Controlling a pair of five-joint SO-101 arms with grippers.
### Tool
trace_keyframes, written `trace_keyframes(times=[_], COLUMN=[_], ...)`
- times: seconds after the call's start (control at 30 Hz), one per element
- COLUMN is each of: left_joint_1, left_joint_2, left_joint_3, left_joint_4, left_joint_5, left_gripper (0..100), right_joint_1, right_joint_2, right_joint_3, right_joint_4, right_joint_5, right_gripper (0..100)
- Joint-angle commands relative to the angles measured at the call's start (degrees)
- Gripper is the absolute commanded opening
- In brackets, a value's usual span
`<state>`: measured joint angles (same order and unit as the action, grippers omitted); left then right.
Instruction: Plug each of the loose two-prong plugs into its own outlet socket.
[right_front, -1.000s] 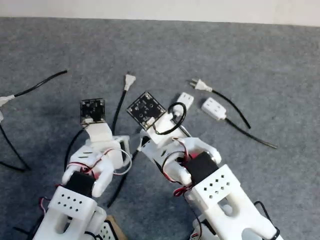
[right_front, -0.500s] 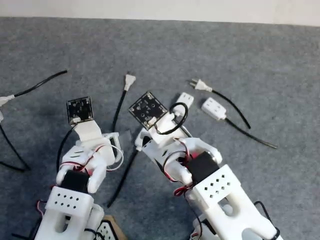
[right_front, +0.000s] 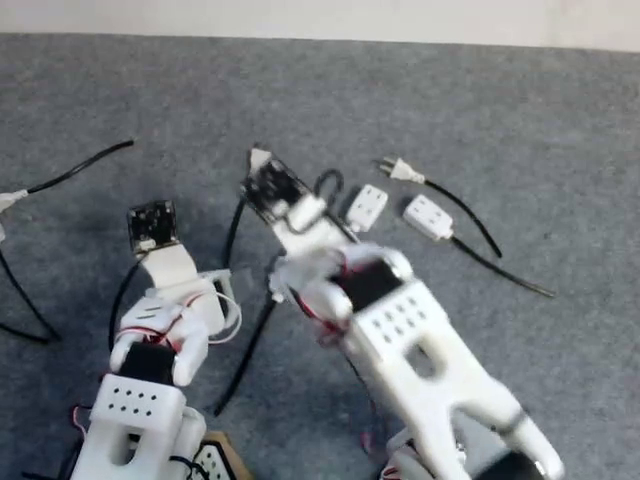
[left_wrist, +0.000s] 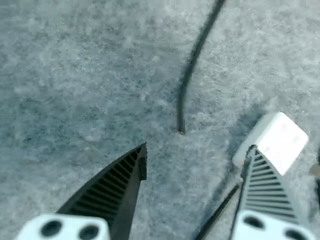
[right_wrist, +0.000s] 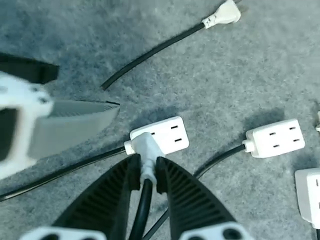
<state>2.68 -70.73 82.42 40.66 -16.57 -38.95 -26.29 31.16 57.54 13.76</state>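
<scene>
Right gripper (right_wrist: 146, 161) pinched shut on white moulded two-prong plug (right_wrist: 145, 145) with smooth black cord, close to white rectangular plastic outlet socket (right_wrist: 165, 135), mid-table. Cannot tell if prongs are in. Left gripper (left_wrist: 196, 150) spread wide, holding nothing, over grey fuzzy mat (left_wrist: 75, 75), same white socket block (left_wrist: 275, 140) beside one ribbed finger.

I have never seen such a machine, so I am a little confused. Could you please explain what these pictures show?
These are two small robot arms at a table with a grey cover. One picture looks down from above. The other two come from a camera on each arm's wrist. White outlet sockets, a loose plug and black cords lie on the surface. The right gripper is shut on a white plug, close to one socket. The left gripper is open and holds nothing.
</scene>
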Motion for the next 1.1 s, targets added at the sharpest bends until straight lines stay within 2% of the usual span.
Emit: trace_keyframes(times=[0.0,0.13,0.37,1.07], left_joint_1=[-1.19,-1.89,-2.15,-2.15], left_joint_2=[-0.57,-0.4,-0.48,-0.48], left_joint_3=[-0.22,-0.22,-0.22,-0.13], left_joint_4=[-1.93,-2.2,-2.2,-2.2], left_joint_5=[0.0,0.0,0.0,0.0], left_gripper=[31,31,31,31], right_joint_1=[0.92,4.0,8.13,7.96], right_joint_2=[10.24,18.77,20.97,27.47], right_joint_3=[-11.91,-19.03,-20.44,-19.74], right_joint_4=[2.24,4.97,4.88,-0.13], right_joint_5=[1.76,1.67,2.02,0.09], right_gripper=[0.5,0.5,0.5,0.5])
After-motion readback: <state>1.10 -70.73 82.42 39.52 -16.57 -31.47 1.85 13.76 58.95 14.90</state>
